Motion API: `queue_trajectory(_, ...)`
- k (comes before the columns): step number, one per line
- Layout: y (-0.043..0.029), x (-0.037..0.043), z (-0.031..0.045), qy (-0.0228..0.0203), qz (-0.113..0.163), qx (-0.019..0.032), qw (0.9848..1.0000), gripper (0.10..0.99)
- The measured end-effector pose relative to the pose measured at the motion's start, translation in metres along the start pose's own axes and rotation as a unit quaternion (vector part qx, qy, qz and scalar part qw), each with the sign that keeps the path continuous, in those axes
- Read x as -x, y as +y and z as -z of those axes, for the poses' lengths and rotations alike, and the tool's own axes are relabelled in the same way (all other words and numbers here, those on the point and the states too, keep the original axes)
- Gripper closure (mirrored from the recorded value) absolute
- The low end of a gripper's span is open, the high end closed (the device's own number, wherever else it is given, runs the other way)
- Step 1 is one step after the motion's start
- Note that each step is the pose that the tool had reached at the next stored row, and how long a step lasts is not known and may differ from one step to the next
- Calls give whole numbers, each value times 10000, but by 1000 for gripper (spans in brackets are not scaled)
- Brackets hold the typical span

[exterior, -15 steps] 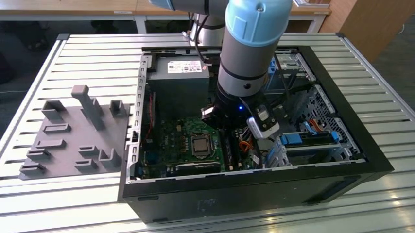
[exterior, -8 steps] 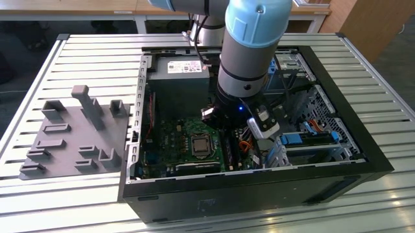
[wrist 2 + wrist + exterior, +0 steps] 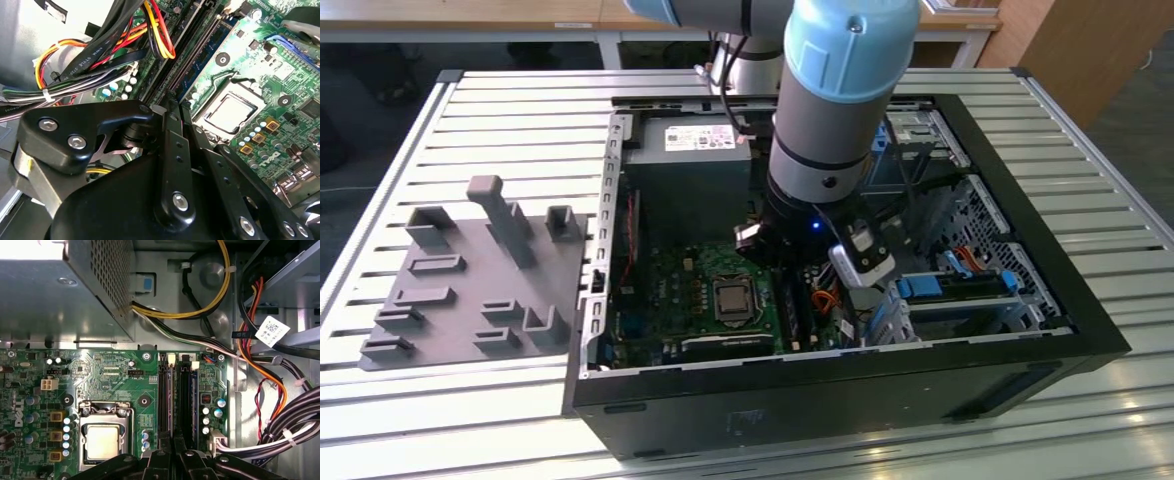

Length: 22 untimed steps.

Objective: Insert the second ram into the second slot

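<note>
Black linkage bars of the single gripper (image 3: 177, 102) meet in two fingers (image 3: 172, 115) drawn close together, with only a sliver between them. The claw reads as closed, and nothing is seen pinched in it. In both wrist views the tips sit over the near end of the memory slots (image 3: 167, 395) on one green motherboard (image 3: 120, 375).

One thin blue stick, the second ram (image 3: 202, 55), stands on edge in a slot. It lies just beside the dark neighbouring slots and runs toward the fingertips. The first wrist view shows it as a dark blue strip (image 3: 193, 400). Whether the fingers touch it cannot be told.

One processor socket (image 3: 102, 440) with a silver lid lies near the slots. Two pale latches (image 3: 171, 358) cap their far ends.

In the exterior view one arm (image 3: 834, 120) reaches down into one open black computer case (image 3: 854, 390). The case rests on a slatted metal table (image 3: 1067, 130). One grey fixture tray (image 3: 467, 290) lies at the exterior view's left.
</note>
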State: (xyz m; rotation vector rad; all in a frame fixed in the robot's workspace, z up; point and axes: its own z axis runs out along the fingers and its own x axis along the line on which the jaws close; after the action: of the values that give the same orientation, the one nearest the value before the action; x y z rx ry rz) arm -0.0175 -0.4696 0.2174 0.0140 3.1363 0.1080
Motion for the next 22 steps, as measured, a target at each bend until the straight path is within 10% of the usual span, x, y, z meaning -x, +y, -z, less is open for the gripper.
queue_trajectory(22, -14, 7, -18, -1, -23, 2, 10000, 949)
